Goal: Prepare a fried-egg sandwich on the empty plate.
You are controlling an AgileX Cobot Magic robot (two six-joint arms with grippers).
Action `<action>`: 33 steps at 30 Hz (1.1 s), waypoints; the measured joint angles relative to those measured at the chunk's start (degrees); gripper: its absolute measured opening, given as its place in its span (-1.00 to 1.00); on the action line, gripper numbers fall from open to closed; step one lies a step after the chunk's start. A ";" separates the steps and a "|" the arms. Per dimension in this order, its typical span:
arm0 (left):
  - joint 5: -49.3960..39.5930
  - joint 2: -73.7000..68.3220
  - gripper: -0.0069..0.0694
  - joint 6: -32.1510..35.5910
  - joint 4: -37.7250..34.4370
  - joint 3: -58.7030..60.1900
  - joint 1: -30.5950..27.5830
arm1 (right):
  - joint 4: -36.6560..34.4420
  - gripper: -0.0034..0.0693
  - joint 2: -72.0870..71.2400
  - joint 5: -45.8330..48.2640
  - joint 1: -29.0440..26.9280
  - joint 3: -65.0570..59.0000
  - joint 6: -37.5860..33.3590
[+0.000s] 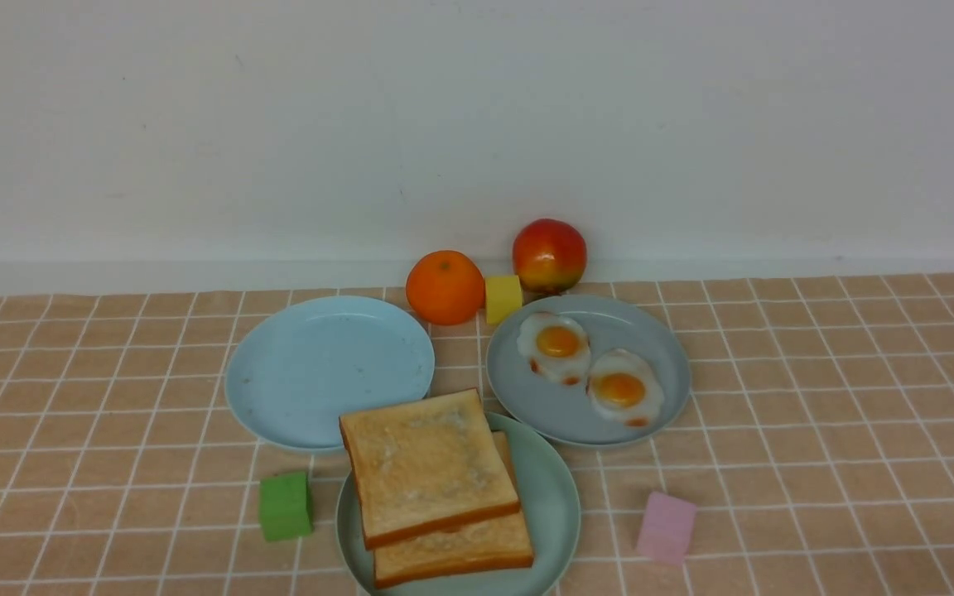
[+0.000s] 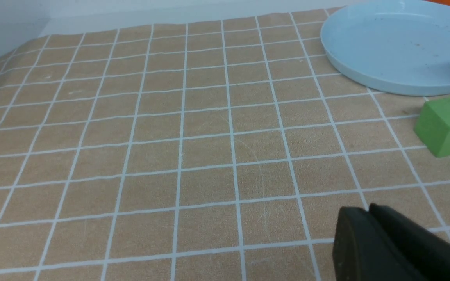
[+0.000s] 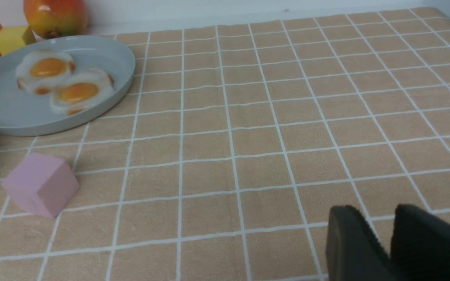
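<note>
The pale mint-green plate (image 1: 556,488) sits at the front centre and carries two toast slices. The upper slice (image 1: 423,463) lies skewed over the lower one (image 1: 460,550); whatever is between them is hidden. Two fried eggs (image 1: 558,343) (image 1: 622,387) lie on the grey-blue plate (image 1: 659,339) behind and to the right. Neither gripper shows in the front view. My left gripper (image 2: 367,208) is shut with nothing in it, low over bare cloth left of the plates. My right gripper (image 3: 377,210) is open and holds nothing, over bare cloth right of the plates.
A sky-blue plate (image 1: 320,372) with nothing on it lies at the back left. A green block (image 1: 285,505) and a pink block (image 1: 666,526) flank the mint plate. An orange (image 1: 444,285), a yellow block (image 1: 503,298) and an apple (image 1: 549,255) stand by the wall.
</note>
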State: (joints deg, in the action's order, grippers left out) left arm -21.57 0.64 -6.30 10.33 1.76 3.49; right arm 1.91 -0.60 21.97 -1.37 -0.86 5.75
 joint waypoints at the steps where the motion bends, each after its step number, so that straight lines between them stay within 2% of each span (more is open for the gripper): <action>1: 0.00 0.00 -0.72 0.00 0.00 0.00 0.00 | 0.00 -0.39 0.00 0.00 0.00 0.00 0.00; 33: 0.00 0.00 -0.66 0.00 0.00 0.00 0.00 | 0.00 -0.28 0.00 0.05 -0.01 0.00 0.00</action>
State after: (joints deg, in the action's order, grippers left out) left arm -21.57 0.64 -6.30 10.33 1.76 3.49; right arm 1.91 -0.60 22.02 -1.38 -0.86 5.75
